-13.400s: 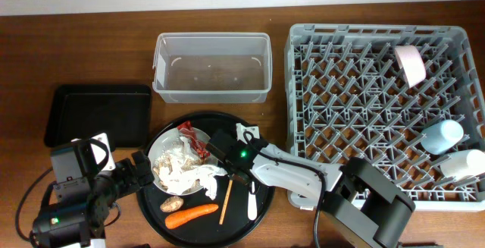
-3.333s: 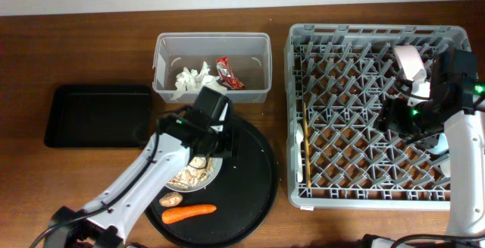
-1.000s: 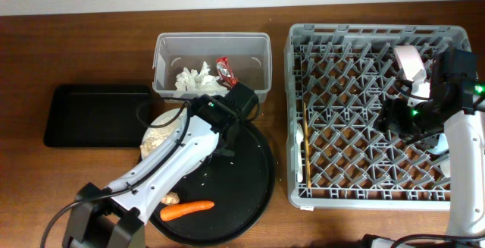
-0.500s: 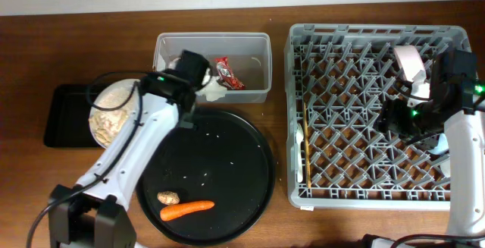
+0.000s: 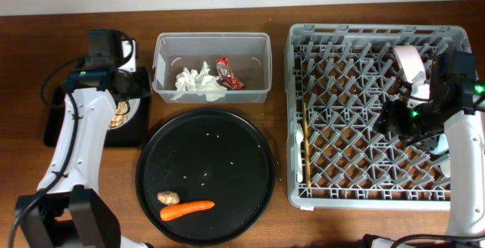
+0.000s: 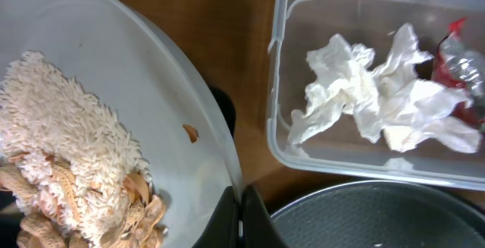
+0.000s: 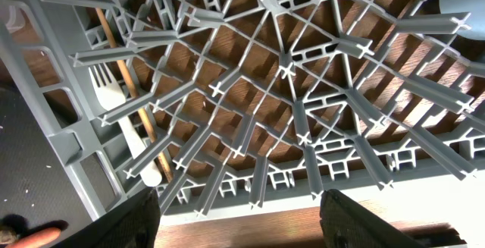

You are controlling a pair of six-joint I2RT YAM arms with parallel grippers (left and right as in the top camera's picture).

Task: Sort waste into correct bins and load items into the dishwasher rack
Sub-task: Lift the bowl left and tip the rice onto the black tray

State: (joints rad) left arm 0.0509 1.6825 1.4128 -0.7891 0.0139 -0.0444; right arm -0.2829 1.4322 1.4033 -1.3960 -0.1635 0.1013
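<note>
My left gripper (image 6: 241, 206) is shut on the rim of the white plate (image 6: 129, 104), which carries white rice scraps (image 6: 61, 138) and brown bits. In the overhead view the plate (image 5: 120, 114) hangs tilted over the shallow black tray (image 5: 53, 130), with the left gripper (image 5: 130, 90) at its upper edge. The clear tub (image 5: 170, 89) holds the crumpled tissue (image 5: 198, 83) and the red wrapper (image 5: 227, 73). My right gripper (image 5: 400, 123) stands open above the dishwasher rack (image 5: 364, 36), nothing between its fingers. The fork (image 5: 301, 153) and a single chopstick lie in the rack's left side.
The large round black tray (image 5: 227, 157) holds a carrot (image 5: 187, 210), a brown lump (image 5: 168, 197) and a few stray rice grains. A pale cup (image 5: 409, 62) stands in the rack's far right. The clear tub's near wall (image 6: 341, 157) is close beside the plate.
My left arm has carried the plate leftward and away from the round tray to above the black rectangular tray, and it is tilted more steeply. The right arm has moved up and over to the rack.
</note>
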